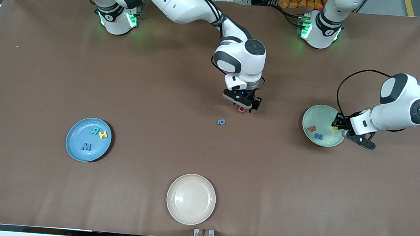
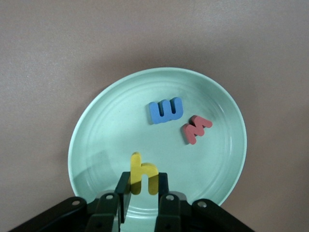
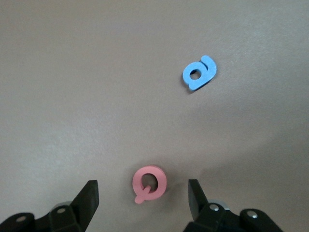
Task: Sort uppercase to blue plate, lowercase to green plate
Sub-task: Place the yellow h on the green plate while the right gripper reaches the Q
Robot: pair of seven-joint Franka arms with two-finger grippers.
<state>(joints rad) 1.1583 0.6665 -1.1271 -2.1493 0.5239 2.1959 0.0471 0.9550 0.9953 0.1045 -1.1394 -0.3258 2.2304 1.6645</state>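
Nearest the front camera sits a round cream-white plate [image 1: 191, 198]. Farther off, toward the right arm's end, the round medium-blue plate [image 1: 77, 149] carries a dark blue M [image 1: 86, 146], a yellow H [image 1: 103, 134] and a teal-green R [image 1: 95, 131]. At mid-table a small blue rounded letter [image 1: 221, 122] lies flat, and just past it a red Q [image 3: 149, 183] rests on the brown table [image 1: 48, 82] between the parted fingers of the right gripper [image 3: 144, 198] (nothing grasped). Toward the left arm's end, the pale mint-green plate [image 2: 96, 135] holds a red w [image 2: 196, 129] and a blue letter [image 2: 165, 110]; over its rim the left gripper [image 2: 143, 189] is clenched on a yellow h [image 2: 142, 174].
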